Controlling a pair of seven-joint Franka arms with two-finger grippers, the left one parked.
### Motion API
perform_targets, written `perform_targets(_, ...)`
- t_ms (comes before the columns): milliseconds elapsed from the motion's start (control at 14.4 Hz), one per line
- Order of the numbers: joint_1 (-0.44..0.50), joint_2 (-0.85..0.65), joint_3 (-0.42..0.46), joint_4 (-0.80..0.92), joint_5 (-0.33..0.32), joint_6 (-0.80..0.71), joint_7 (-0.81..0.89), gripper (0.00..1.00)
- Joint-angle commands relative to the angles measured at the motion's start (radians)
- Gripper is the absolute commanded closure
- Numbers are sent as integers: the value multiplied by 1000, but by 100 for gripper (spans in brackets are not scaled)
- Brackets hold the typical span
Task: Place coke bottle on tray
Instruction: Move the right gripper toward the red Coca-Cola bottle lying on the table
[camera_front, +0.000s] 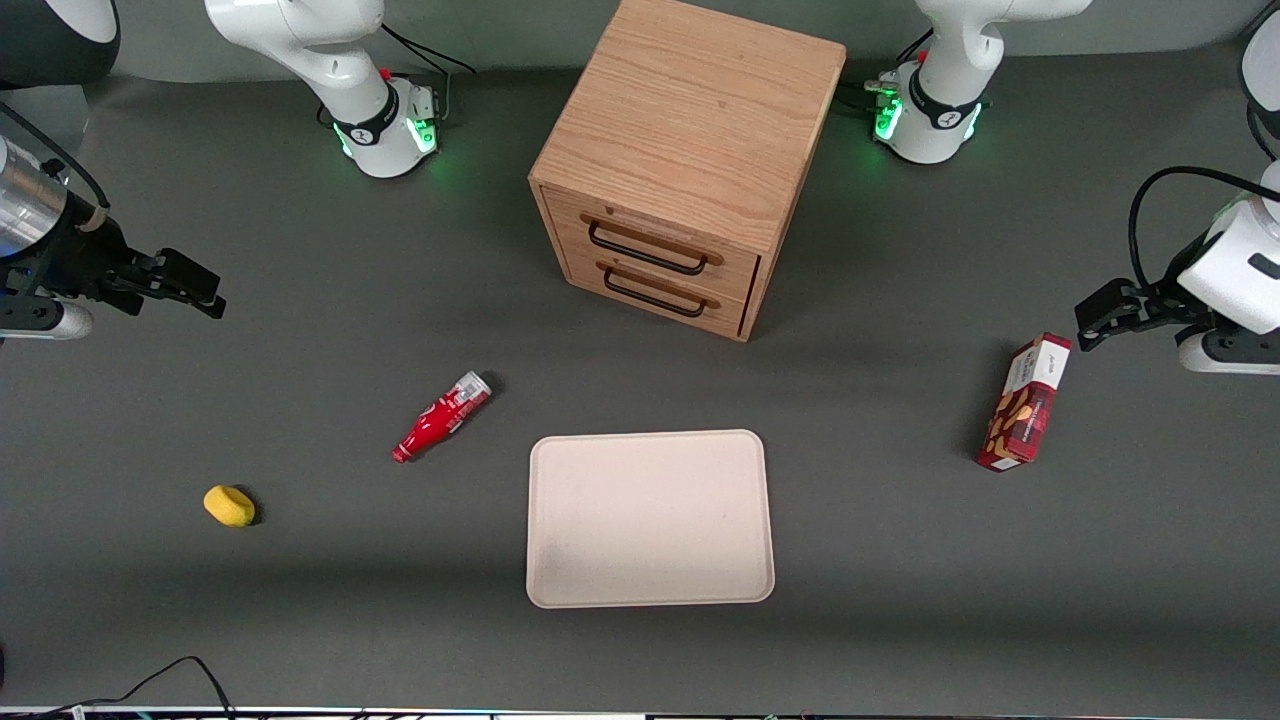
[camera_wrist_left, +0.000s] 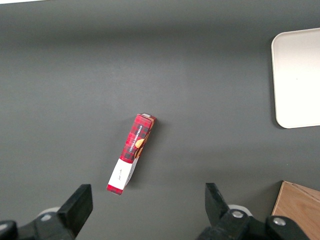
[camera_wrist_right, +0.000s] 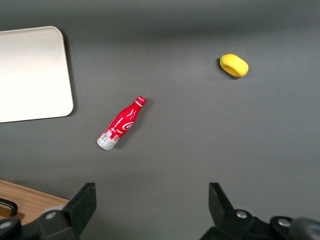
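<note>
The slim red coke bottle (camera_front: 441, 416) with white lettering lies on its side on the dark grey worktop (camera_front: 300, 600), left of centre in the front view, its red cap nearer the front camera and its clear silvery base pointing toward the wooden cabinet. The lettering on it is too small to read; in the right wrist view the same bottle (camera_wrist_right: 121, 124) shows a white script swirl on red and a pale band near the base, also unreadable.

The large flat cream rectangular tray (camera_front: 650, 518) with rounded corners and a low rim sits at lower centre of the front view, near the bottle but not touching it. Two corners of it show in the right wrist view (camera_wrist_right: 30, 75).

The black two-finger tool (camera_front: 190, 285) of the working arm hangs above the worktop at the left edge of the front view, well apart from the bottle. In the right wrist view its fingers (camera_wrist_right: 82, 202) stand wide apart, holding nothing.

A small rounded yellow object (camera_front: 229, 505) lies at lower left of the front view. A light oak two-drawer cabinet (camera_front: 680, 160) with dark handles stands at upper centre. A red plaid snack box (camera_front: 1024, 403) with a white end lies at the right; its print cannot be read.
</note>
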Motion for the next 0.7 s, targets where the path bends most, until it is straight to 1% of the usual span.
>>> perform_targets(0,2,-2,2,-4,13,10,11,0)
perform_targets(209,2,6,3,-1,16,10,29,0)
perform_targets(348,5,30,11,-1,57,39,39,0)
perform_targets(417,3,47,35,-1,57,63,61,0)
perform_targets(487,3,76,61,0,59,88,116,0)
perform_targets(626,6,148,106,7,59,122,299,0)
